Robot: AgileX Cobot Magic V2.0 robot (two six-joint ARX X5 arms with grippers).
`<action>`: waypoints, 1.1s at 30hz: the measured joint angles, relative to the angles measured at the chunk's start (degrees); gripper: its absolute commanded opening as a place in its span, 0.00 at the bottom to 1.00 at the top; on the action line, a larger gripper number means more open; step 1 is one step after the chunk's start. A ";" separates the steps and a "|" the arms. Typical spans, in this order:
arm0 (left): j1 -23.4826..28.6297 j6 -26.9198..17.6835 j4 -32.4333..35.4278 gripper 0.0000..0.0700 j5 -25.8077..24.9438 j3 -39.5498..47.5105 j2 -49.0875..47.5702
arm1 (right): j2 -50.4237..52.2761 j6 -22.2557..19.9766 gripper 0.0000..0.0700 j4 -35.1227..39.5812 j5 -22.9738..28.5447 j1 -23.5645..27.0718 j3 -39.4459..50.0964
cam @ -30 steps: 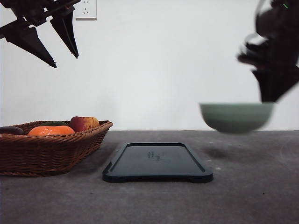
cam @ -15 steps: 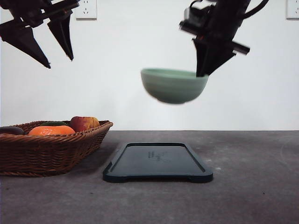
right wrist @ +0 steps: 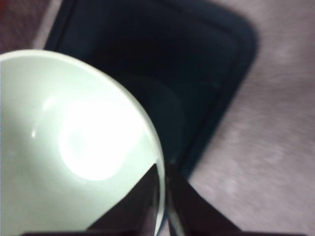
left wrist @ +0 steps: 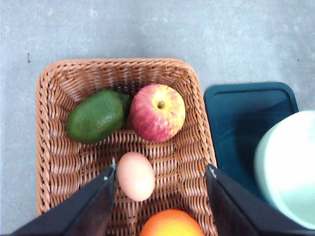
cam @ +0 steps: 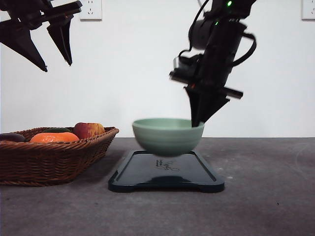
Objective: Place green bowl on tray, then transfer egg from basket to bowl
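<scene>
Hovering just above the tray [cam: 166, 178], the bowl [cam: 167, 136] is hanging empty from the right gripper [cam: 197, 123], jaws pinching its rim. Basket [left wrist: 123, 147] is holding avocado, apple, orange and egg [left wrist: 136, 175]; left gripper [left wrist: 160, 169], jaws wide and empty, is sitting directly over that egg.

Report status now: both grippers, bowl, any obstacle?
Right gripper shut on green bowl rim, just above tray. Left gripper open, high over basket. No obstacle.
</scene>
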State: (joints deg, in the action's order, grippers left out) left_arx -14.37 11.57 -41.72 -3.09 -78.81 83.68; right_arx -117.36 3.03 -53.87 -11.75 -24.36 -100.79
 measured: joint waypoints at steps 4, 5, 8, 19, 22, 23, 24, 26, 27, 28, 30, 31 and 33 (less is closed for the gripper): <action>0.00 0.00 0.29 0.50 0.02 0.00 0.00 | -1.46 0.04 0.00 0.25 0.00 -0.74 0.00; 0.00 0.00 0.31 0.50 0.02 0.00 0.00 | -1.64 0.04 0.00 0.25 0.02 -0.82 0.00; 0.00 0.00 0.34 0.50 0.02 0.00 0.00 | -1.83 0.04 0.06 0.37 0.04 -1.04 0.00; 0.00 0.00 0.32 0.50 0.02 0.00 0.00 | -1.77 0.39 0.37 -3.45 -0.04 -1.05 -3.49; 0.00 0.00 0.34 0.50 0.02 0.00 0.00 | 0.56 0.37 0.37 -1.48 0.29 -1.05 -3.80; 0.00 0.00 0.35 0.50 0.02 0.00 0.00 | 1.90 0.37 0.37 -0.97 1.03 -1.08 -3.57; 0.00 0.00 0.36 0.50 0.03 0.00 0.00 | 3.41 0.37 0.37 -0.19 1.85 -1.10 -3.06; 0.00 0.00 0.34 0.50 0.04 0.00 0.00 | 7.43 0.37 0.37 3.08 2.76 -1.06 0.07; 0.00 0.00 0.34 0.50 0.04 0.00 0.00 | 9.64 0.37 0.37 5.07 2.81 -0.99 2.39; 0.00 0.00 0.36 0.50 0.04 0.00 0.00 | 11.80 0.37 0.37 7.56 2.67 -0.83 5.39; -0.02 0.00 0.34 0.50 0.04 0.00 0.00 | 15.70 0.37 0.37 13.03 2.38 -0.36 12.50; 0.00 0.00 0.34 0.50 0.04 0.00 0.00 | 17.45 0.37 0.37 15.73 2.38 -0.26 16.21; 0.00 0.00 0.36 0.50 0.04 0.00 0.00 | 21.52 0.36 0.37 21.38 2.38 0.08 24.89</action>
State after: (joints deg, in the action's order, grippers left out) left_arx -14.37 11.57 -41.36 -3.05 -78.81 83.68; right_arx -95.85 3.39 -32.49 -9.37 -24.28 -75.90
